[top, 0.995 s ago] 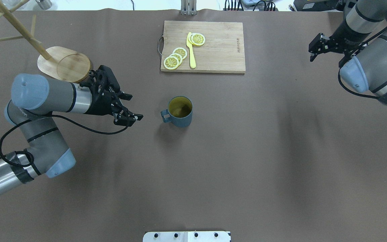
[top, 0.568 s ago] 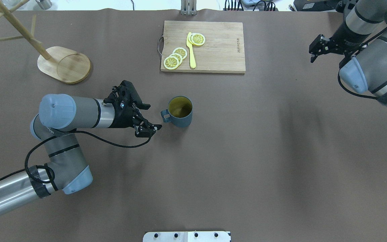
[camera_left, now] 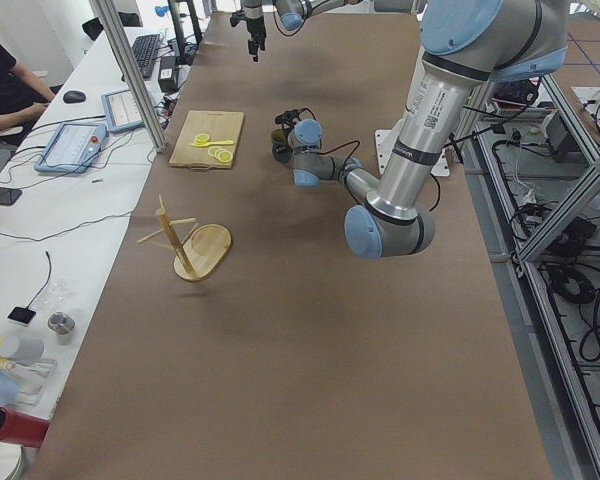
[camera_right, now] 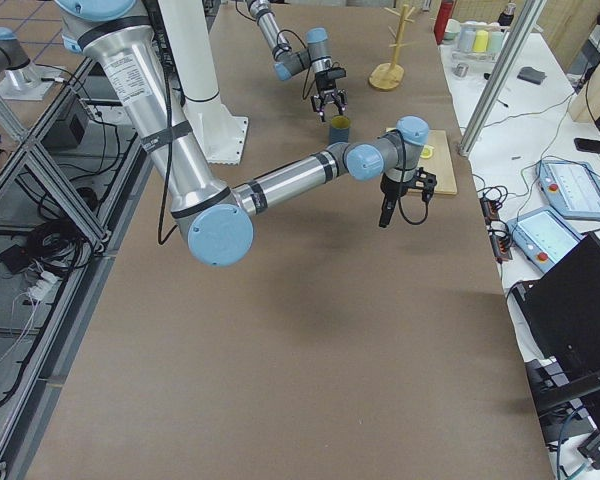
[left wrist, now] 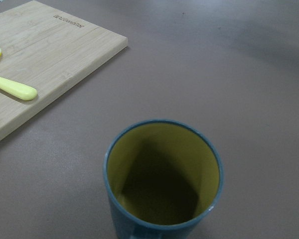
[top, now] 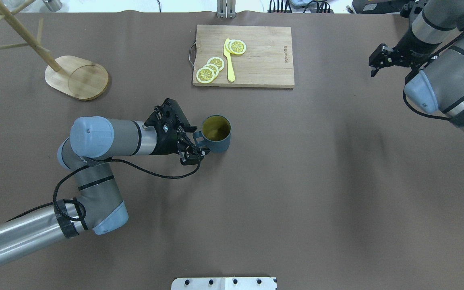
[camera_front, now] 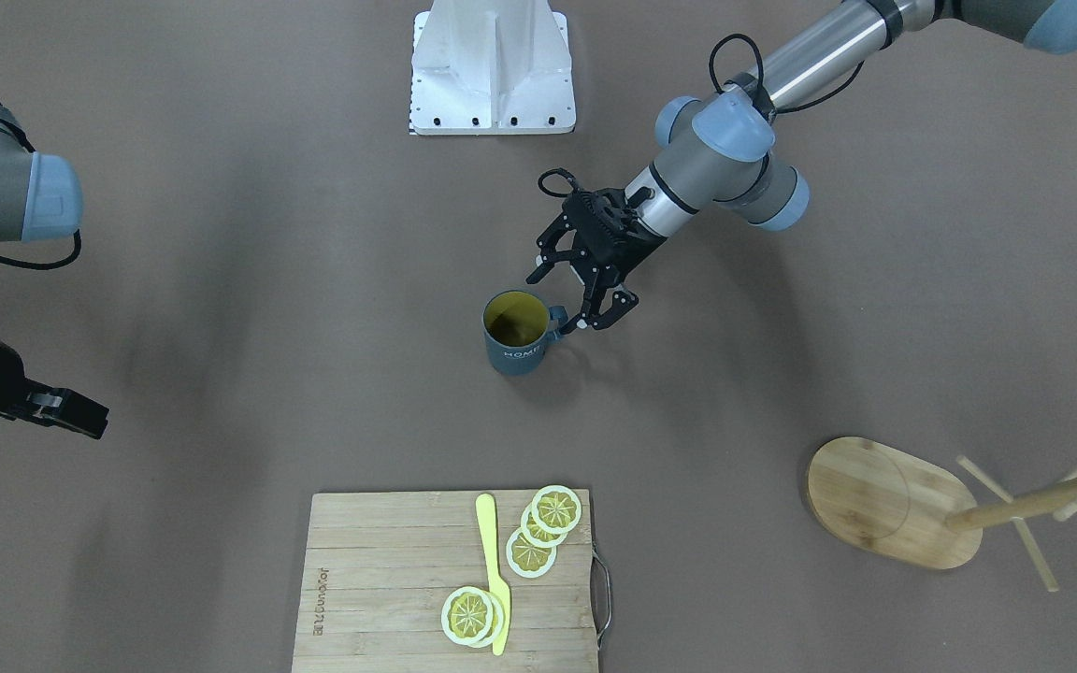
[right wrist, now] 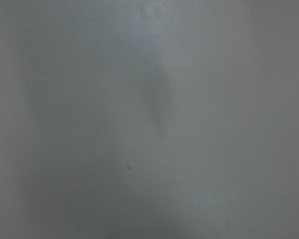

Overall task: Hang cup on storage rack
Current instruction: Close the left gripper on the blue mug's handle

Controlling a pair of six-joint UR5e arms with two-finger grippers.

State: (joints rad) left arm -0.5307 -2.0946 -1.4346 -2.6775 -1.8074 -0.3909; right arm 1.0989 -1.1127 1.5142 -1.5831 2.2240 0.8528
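The dark blue-grey cup (top: 216,138) stands upright mid-table, yellowish inside, with "HOME" on its side in the front-facing view (camera_front: 517,344). Its handle points toward my left arm. My left gripper (top: 197,141) is open, level with the handle, one finger on each side of it; it also shows in the front-facing view (camera_front: 564,299). The left wrist view looks down into the cup (left wrist: 164,179); no fingers show there. The bamboo storage rack (top: 77,76) stands at the far left, with nothing on its pegs. My right gripper (top: 374,67) is open and empty, high at the far right.
A wooden cutting board (top: 256,60) with lemon slices (top: 210,69) and a yellow knife (top: 229,60) lies behind the cup. The robot's white base plate (camera_front: 492,65) is at the near edge. An operator sits beside the table in the exterior left view.
My left arm has swung right from beside the rack base to the cup, and its open fingers now flank the handle. The cup has not moved. The right gripper drifted slightly.
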